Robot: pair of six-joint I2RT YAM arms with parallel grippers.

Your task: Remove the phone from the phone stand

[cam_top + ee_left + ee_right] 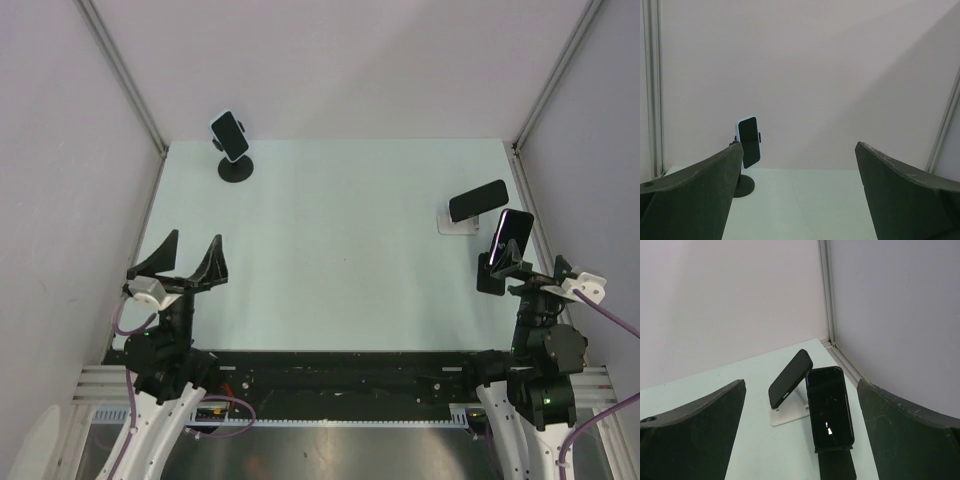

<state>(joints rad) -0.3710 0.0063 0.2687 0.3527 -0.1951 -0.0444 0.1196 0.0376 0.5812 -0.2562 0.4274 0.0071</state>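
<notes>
Not started: left gripper (192, 240) and right gripper (801, 384) gape wide, empty. Next, the right one should reach the near phone (830, 407) (on its black stand (837, 465)) and pinch it.

— What closes in the worktop (340, 270)?
— Plain white panels on three sides: a back wall (340, 60), a left wall (55, 180) and a right wall (600, 150), all matte and bare.
— And where the panels meet?
— A slim metal post (125, 78) rises from each far corner of the worktop.
— The surface itself?
— Pale mint, smooth and flat. The light is soft and even, with only faint shading on the panels.
</notes>
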